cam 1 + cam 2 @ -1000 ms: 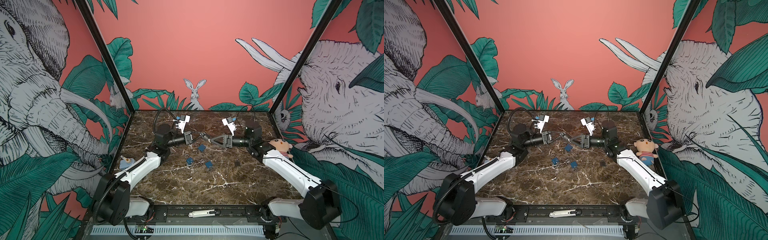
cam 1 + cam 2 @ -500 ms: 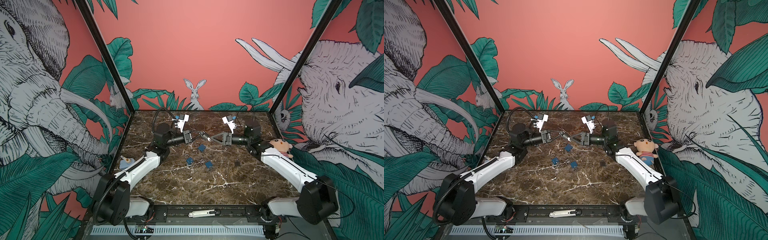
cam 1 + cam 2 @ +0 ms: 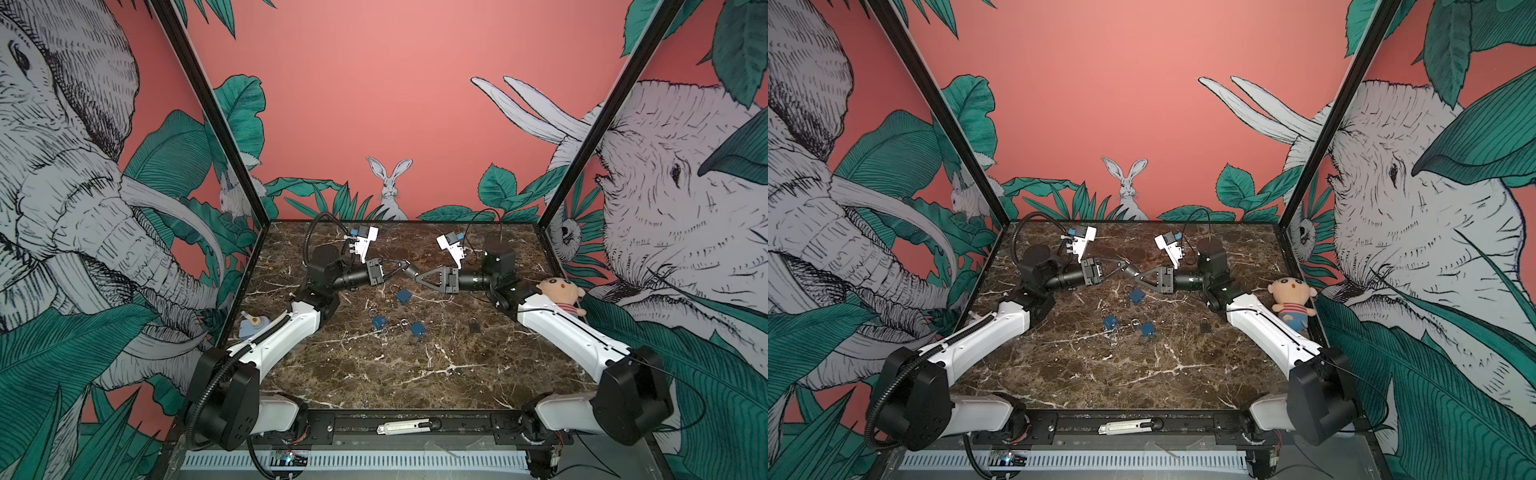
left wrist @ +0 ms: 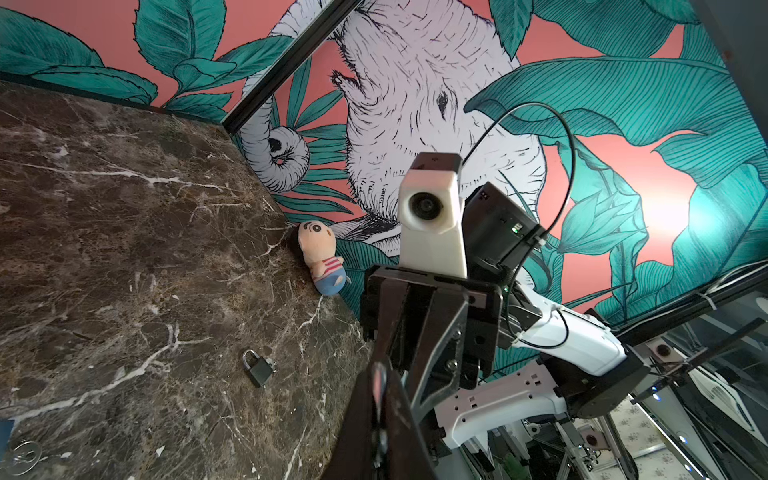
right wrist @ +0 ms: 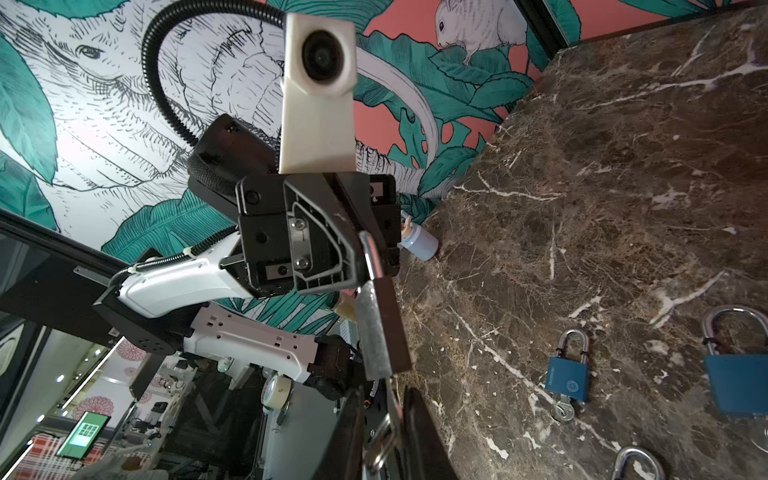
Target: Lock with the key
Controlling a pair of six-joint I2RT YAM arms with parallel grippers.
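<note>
My left tool [image 3: 404, 266] is clenched on a grey padlock [image 5: 379, 328]. It grips the padlock at the shackle end and holds it in the air over the back half of the desk [image 3: 374, 374], with the body pointing toward my right tool [image 3: 418, 277]. The two tools meet almost tip to tip near the middle in both top views. My right tool has its jaws drawn in to a narrow point. In the right wrist view the key [image 5: 383, 438] sits pinched between its fingers [image 5: 419, 436], with its thin silvery blade reaching up to the bottom face of the grey padlock. I cannot tell how far the blade sits inside the lock. Below the tools, three blue padlocks [image 3: 404, 295] lie loose on the desk. A black padlock [image 3: 473, 325] lies further to the right, and a plush doll [image 3: 561, 293] rests at the right edge.
</note>
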